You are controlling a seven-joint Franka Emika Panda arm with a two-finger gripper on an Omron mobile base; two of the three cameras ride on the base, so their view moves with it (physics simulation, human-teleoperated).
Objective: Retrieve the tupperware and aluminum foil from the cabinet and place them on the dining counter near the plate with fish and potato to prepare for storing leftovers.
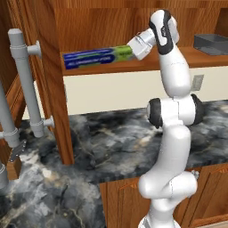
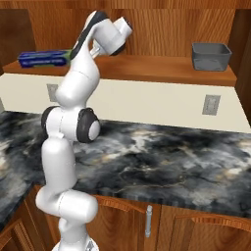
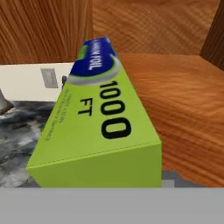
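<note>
Your gripper (image 1: 133, 49) was at the green end of the aluminum foil (image 1: 93, 58), apparently closed on it for lifting; the box lay on the cabinet (image 1: 58, 89) shelf, tupperware (image 2: 211, 56) at three o'clock.

On the aluminum foil (image 3: 100, 127) box I read "1000 FT" in black on the green end. The white lettering on the blue end is only partly legible.

Blue-and-green aluminum foil (image 1: 99, 57), reddish-brown cabinet (image 1: 111, 26), seemingly plain grey tupperware (image 2: 211, 56), black-grey marbled counter (image 2: 162, 162)
</note>
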